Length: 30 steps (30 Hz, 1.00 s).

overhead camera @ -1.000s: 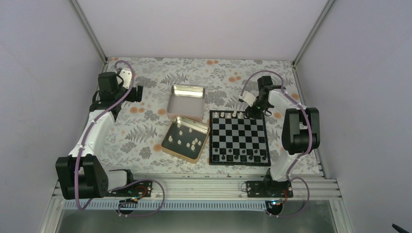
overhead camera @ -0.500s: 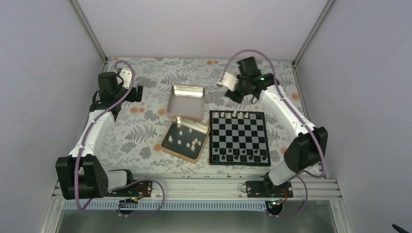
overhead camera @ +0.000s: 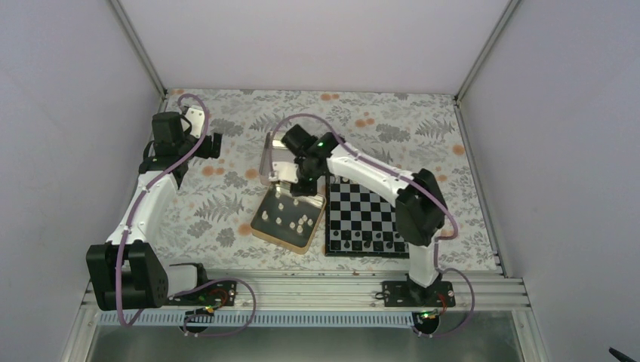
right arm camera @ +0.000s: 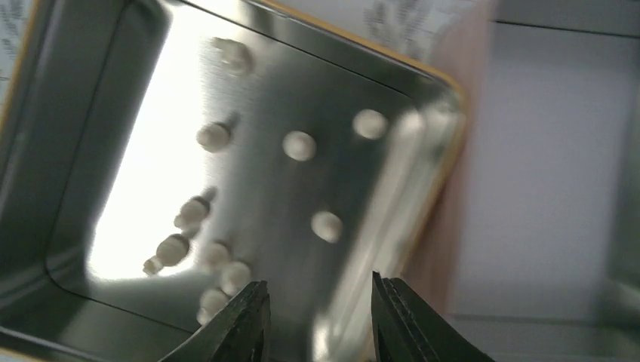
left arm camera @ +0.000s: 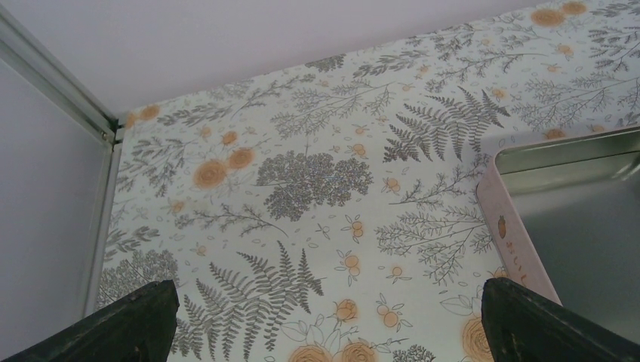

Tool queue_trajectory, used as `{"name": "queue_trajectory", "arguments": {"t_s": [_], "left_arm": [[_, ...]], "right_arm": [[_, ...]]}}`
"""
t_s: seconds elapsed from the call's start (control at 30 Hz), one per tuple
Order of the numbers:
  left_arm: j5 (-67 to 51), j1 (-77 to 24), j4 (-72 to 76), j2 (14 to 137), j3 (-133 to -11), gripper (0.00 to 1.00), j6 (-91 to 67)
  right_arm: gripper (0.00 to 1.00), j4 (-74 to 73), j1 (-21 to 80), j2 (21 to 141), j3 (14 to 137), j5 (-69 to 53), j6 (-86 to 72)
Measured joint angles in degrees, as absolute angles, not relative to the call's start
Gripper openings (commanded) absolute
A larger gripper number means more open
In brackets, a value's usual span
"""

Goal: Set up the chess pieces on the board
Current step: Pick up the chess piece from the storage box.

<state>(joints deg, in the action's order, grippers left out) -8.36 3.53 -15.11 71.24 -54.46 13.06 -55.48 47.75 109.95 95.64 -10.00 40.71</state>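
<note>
Flowers (overhead camera: 244, 228) were printed all over the tabletop (overhead camera: 219, 192). The board (overhead camera: 364, 217) lay toward its near edge, right of the middle. A shiny tin (overhead camera: 279, 240) sat right beside the board. The right claw (right arm camera: 318, 290) hung over that tin, released and empty. The left claw (left arm camera: 328, 292) was spread wide near the far left corner. Little white chess pieces (right arm camera: 300, 145) lay loose in the tin.
</note>
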Motion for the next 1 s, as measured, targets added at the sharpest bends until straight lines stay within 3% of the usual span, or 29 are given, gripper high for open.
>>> {"name": "queue_trajectory", "arguments": {"t_s": [0.4, 1.0], "left_arm": [[-8.36, 3.53, -15.11, 71.22, -54.46, 1.00, 13.06], [-8.34, 3.53, -15.11, 71.18, -54.46, 1.00, 13.10]], "right_arm": [[0.40, -52.69, 57.17, 113.89, 95.29, -13.91, 39.13], [0.40, -41.85, 57.93, 120.62, 93.80, -14.70, 36.38]]}}
